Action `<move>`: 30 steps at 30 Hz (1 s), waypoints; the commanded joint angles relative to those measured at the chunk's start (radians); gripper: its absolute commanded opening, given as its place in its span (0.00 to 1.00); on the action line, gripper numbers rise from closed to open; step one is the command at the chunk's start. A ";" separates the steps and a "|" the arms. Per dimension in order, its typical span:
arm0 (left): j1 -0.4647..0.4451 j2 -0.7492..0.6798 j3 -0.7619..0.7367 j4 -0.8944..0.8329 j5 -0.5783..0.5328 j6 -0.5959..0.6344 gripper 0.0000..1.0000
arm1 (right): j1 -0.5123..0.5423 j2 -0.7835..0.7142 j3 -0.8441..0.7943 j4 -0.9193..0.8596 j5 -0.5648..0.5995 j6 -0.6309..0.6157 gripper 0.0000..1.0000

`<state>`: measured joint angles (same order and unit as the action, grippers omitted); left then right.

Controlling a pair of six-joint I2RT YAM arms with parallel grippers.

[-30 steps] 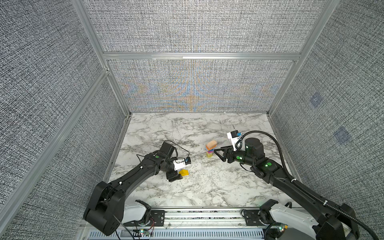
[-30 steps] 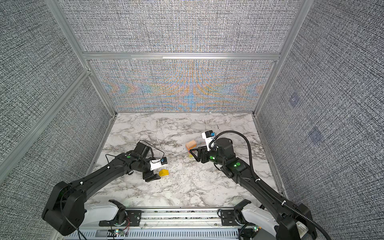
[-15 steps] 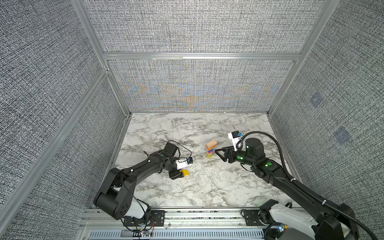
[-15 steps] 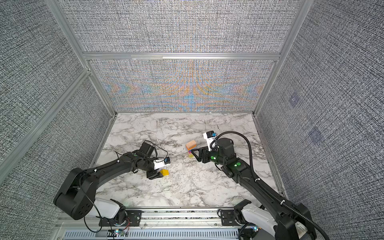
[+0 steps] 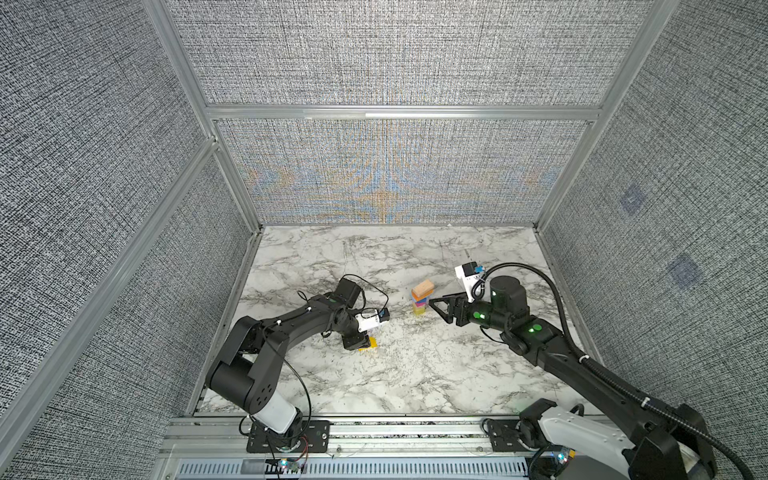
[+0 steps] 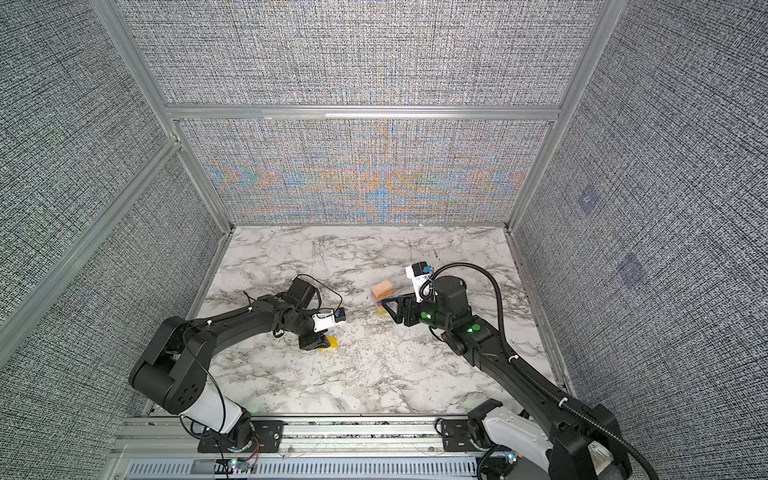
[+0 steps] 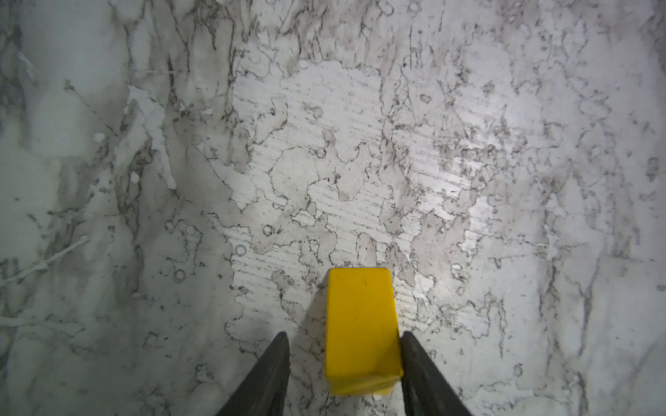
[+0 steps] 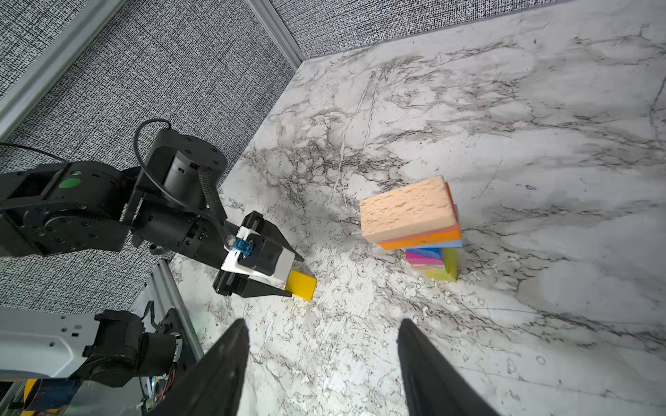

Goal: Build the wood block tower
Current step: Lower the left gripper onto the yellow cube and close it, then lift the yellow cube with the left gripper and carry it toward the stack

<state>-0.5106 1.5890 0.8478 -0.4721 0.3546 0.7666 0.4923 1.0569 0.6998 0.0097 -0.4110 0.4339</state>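
Left pincer (image 7: 345, 336) straddles the yellow wedge (image 7: 360, 317) on the table (image 7: 144, 180), one jaw touching, one just off, likely lining up its grab. Right pincer (image 8: 322, 324) hangs wide and empty near the tower (image 8: 414, 219), probably ready to steady it.

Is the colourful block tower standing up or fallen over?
Standing up: the colourful wooden block tower rises in layers, plain wooden plank flat on top.

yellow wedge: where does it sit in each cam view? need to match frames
Top view: yellow wedge lies left of the tower, apart from it.
Top view: same spot.
Left wrist: close up, between the two dark fingers.
Right wrist: at the left arm's tip, away from the tower.
Shared landmark: the left gripper straddling it in all four.
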 commanded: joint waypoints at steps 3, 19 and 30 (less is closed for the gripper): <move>-0.003 -0.003 0.019 -0.045 0.015 0.005 0.42 | 0.000 0.017 0.004 0.024 -0.012 0.002 0.68; -0.002 -0.039 0.195 -0.260 0.074 -0.057 0.20 | -0.018 0.002 -0.001 -0.008 0.037 0.003 0.68; -0.021 -0.075 0.455 -0.492 0.076 -0.083 0.23 | -0.054 -0.041 -0.027 -0.006 0.066 0.025 0.68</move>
<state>-0.5259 1.5253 1.2591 -0.8730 0.4423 0.6910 0.4450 1.0210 0.6777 -0.0120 -0.3550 0.4492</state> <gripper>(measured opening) 0.257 0.678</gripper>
